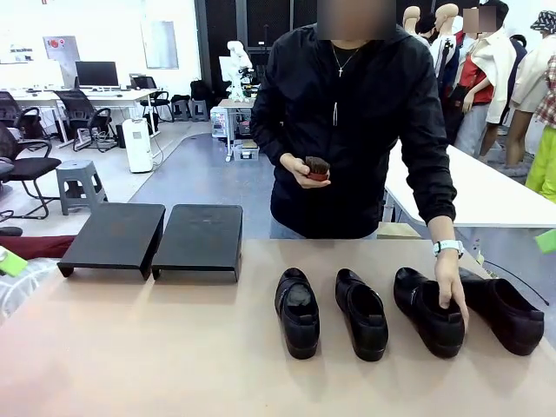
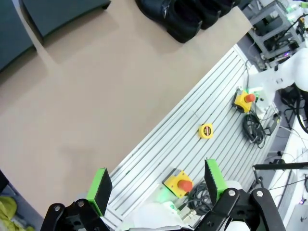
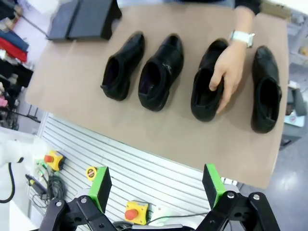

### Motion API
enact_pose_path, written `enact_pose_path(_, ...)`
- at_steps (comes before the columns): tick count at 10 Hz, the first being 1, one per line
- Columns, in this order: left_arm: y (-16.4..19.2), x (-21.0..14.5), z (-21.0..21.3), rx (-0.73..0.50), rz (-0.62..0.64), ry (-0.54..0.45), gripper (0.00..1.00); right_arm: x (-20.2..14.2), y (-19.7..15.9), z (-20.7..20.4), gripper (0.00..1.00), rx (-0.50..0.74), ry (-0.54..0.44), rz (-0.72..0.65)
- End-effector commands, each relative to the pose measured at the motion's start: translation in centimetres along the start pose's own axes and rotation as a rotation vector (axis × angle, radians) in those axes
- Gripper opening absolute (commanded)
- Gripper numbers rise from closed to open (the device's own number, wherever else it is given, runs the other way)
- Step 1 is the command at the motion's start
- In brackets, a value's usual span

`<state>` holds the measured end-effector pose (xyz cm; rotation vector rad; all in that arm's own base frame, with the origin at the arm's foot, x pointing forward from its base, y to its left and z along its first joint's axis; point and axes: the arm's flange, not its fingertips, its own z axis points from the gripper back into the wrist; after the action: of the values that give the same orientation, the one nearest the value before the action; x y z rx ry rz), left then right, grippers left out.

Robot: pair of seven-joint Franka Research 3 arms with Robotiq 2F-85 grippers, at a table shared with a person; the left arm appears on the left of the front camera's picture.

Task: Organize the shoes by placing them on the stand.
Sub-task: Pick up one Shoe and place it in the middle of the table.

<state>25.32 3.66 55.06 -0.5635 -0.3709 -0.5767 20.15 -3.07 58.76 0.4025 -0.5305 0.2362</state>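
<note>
Four glossy black shoes (image 1: 362, 314) stand in a row on the right half of the tan counter (image 1: 174, 356), heels toward the robot's side (the right wrist view shows their open tops best). They are all well apart from the stand (image 1: 113, 234). Its two matte black sloped sections sit side by side, just beside each other, at the far left of the counter. A person stands at the far edge and rests one hand (image 1: 450, 287) on the third shoe from the left, with the fingers curled over its opening. The person's other hand (image 1: 300, 167) is held at the waist and grips a small shoe brush with dark bristles and a red base. The left gripper (image 2: 156, 183) hangs released with its green pads spread wide and nothing between them, above the slotted metal surface (image 2: 192, 120) at the counter's near edge. The right gripper (image 3: 156, 185) is likewise spread and grasps nothing, short of the row of shoes.
</note>
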Motion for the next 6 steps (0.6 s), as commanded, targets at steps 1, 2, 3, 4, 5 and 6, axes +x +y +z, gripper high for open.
enact_pose_path(1,0.0,-0.1,0.2,-0.021,-0.021,-0.008,1.00,5.2,2.9,-3.8,1.00,-0.039,0.110,0.109)
enact_pose_path(2,0.0,-0.1,0.2,-0.021,-0.021,-0.008,1.00,6.3,2.0,-4.7,1.00,-0.052,0.162,0.086)
enact_pose_path(3,0.0,-0.1,0.2,-0.021,-0.021,-0.008,1.00,5.1,0.4,-3.4,1.00,-0.025,0.149,0.068)
enact_pose_path(4,0.0,-0.1,0.2,-0.021,-0.021,-0.008,1.00,2.4,-1.8,-0.4,1.00,-0.030,0.110,-0.003)
enact_pose_path(5,0.0,-0.1,0.2,-0.021,-0.021,-0.008,1.00,-0.8,-3.5,2.7,1.00,-0.019,0.047,-0.063)
enact_pose_path(6,0.0,-0.1,0.2,-0.021,-0.021,-0.008,1.00,-3.9,-4.4,5.0,1.00,-0.029,0.026,-0.130)
